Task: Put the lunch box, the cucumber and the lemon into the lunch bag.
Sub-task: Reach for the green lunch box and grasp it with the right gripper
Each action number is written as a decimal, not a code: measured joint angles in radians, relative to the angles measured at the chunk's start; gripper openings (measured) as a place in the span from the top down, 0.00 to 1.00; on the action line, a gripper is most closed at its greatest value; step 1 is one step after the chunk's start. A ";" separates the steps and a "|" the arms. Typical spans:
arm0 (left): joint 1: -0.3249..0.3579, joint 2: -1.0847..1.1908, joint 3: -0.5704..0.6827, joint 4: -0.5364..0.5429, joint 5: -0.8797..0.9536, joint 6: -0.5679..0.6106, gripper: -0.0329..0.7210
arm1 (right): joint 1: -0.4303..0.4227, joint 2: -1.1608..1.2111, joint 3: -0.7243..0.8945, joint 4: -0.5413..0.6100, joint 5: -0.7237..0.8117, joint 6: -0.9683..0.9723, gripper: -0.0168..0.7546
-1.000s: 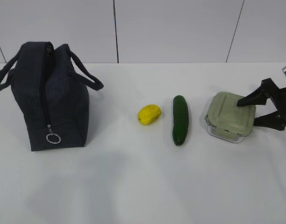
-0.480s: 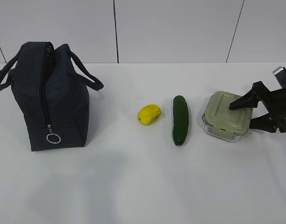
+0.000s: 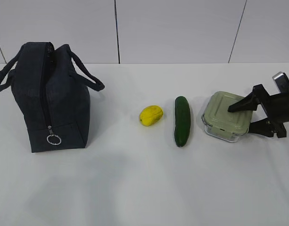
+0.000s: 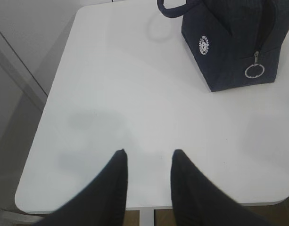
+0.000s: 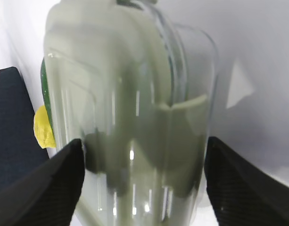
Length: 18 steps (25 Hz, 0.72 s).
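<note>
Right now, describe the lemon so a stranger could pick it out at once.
Start at the navy lunch bag on the table's left and look right. The first thing you meet is the lemon, just before the cucumber. It is the only yellow item: small and oval.

- The box (image 5: 130,113) was blurred in the right wrist view, its base cut off at 6 o'clock.
- The bag (image 4: 234,40) ran past the left wrist view's 1 o'clock corner.
- The cucumber (image 5: 44,89) showed only as a sliver behind the box.

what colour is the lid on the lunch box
Pale sage green; the lunch box lid shows best in the exterior view.
</note>
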 joint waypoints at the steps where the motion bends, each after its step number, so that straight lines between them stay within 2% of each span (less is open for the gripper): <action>1: 0.000 0.000 0.000 0.000 0.000 0.000 0.66 | 0.000 0.002 0.000 0.000 0.004 -0.002 0.22; 4: 0.000 0.000 0.000 0.000 0.000 0.000 0.66 | 0.000 0.004 0.000 0.000 0.015 -0.004 0.25; 9: 0.000 0.000 0.000 0.000 0.000 0.000 0.66 | 0.000 0.004 0.000 0.004 0.044 -0.020 0.38; 18: 0.000 0.000 0.000 0.000 0.000 0.000 0.66 | 0.000 0.006 0.000 0.008 0.052 -0.056 0.42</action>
